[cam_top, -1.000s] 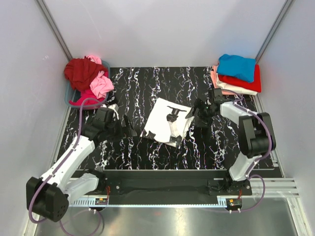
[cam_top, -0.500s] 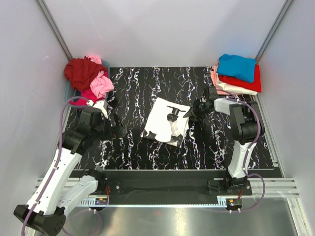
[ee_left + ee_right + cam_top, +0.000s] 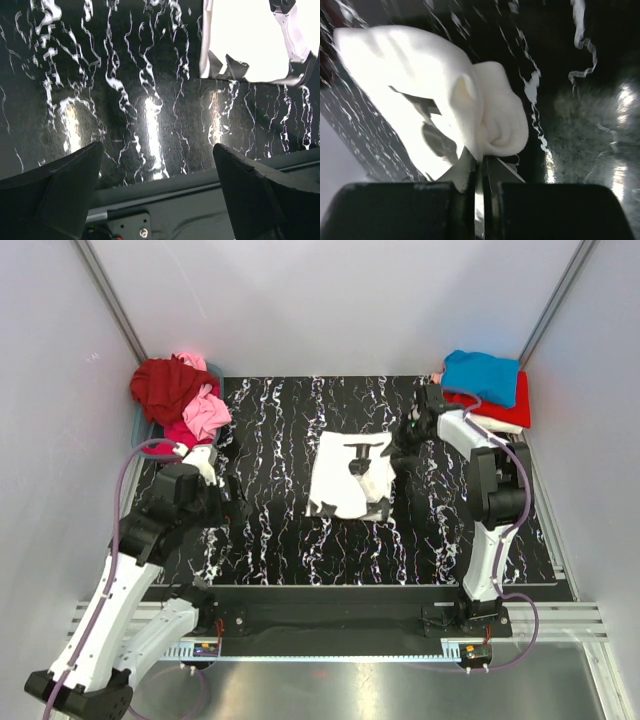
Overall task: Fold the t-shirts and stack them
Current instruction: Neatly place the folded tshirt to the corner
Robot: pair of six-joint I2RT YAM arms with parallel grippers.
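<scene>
Covering the workspace is a black table [image 3: 270, 420] veined with white marbling, walled in by plain pale panels [image 3: 330, 300]. A loose heap of dark red and pink shirts [image 3: 170, 388] sits at its far left corner. A folded stack [image 3: 482, 377], blue on top of red, sits at the far right. The white printed t-shirt [image 3: 350, 480] lies mid-table, roughly folded. The right pincer [image 3: 402, 445] is at its far right edge, jaws pressed together on a bunched fold of the white cloth [image 3: 490, 120]. The left pincer [image 3: 157, 147] hangs spread wide over bare table, well left of the shirt.
</scene>
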